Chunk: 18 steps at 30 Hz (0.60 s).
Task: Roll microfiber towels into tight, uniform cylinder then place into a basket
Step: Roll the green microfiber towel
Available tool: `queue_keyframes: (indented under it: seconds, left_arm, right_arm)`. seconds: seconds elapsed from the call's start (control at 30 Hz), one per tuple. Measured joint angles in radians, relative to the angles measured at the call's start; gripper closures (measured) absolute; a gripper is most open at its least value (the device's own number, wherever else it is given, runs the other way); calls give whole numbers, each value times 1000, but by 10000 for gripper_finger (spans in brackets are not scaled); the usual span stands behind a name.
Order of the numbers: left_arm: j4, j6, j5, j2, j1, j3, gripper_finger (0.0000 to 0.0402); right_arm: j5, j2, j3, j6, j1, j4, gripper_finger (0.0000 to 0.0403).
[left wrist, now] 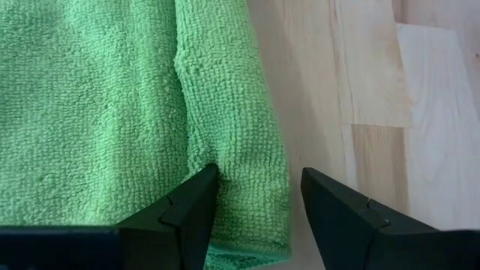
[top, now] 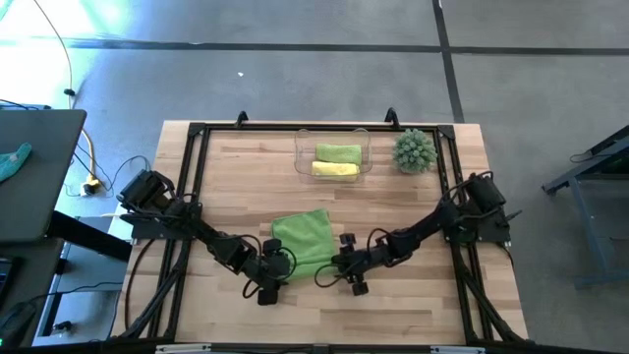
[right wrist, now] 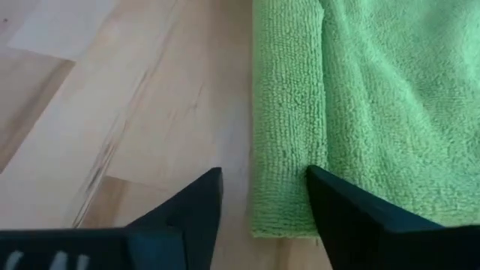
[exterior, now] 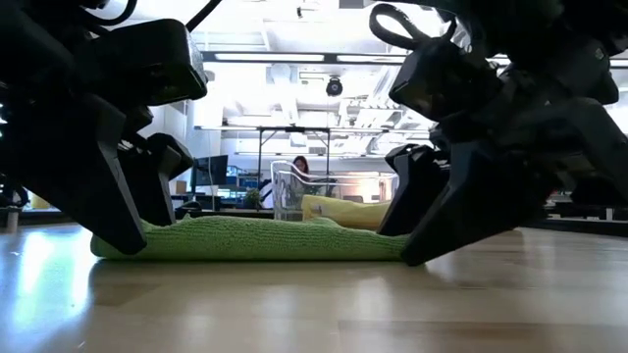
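Nearest the low camera is the bare wooden table (exterior: 314,304), and on it the lime green towel (exterior: 250,238) lies flat between the two claws.

On the left, the left claw (left wrist: 259,210) stands released, jaws apart and straddling a folded-over edge strip of the towel; one finger (left wrist: 184,214) rests on the cloth beside the fold, the other over bare wood just past the hem. Seen from above, the towel (top: 301,241) sits near the table's front middle, with the left claw (top: 275,267) at its near-left corner.

On the right, the right claw (right wrist: 262,206) is likewise spread and holds nothing, set across the opposite folded edge, one finger (right wrist: 337,214) on the cloth and one on wood. From above it (top: 346,265) sits at the towel's near-right corner.

The towel looks soft, light and limp, with a grippy pile; it will likely sag and unroll if held loosely, so pinching both ends of the folded strip together seems the best hold.

Farther back, the clear basket (top: 300,162) holds a green roll (top: 338,153) and a yellow roll (top: 334,169).
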Motion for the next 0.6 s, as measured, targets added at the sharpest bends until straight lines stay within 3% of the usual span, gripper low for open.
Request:
queue_keyframes:
  seconds: [0.2,0.43,0.53,0.6]
  left_arm:
    - [3,0,0,0,0,-1,216]
    - [4,15,-9,0,-2,-1,216]
    - [4,16,-26,1,-3,-1,216]
    - [0,18,-39,-4,-3,-1,216]
  right_arm:
    - [43,39,1,-5,1,8,231]
    - [41,58,4,112,-34,19,343]
    - [-10,57,3,180,-49,20,388]
    - [-77,57,3,236,-63,26,394]
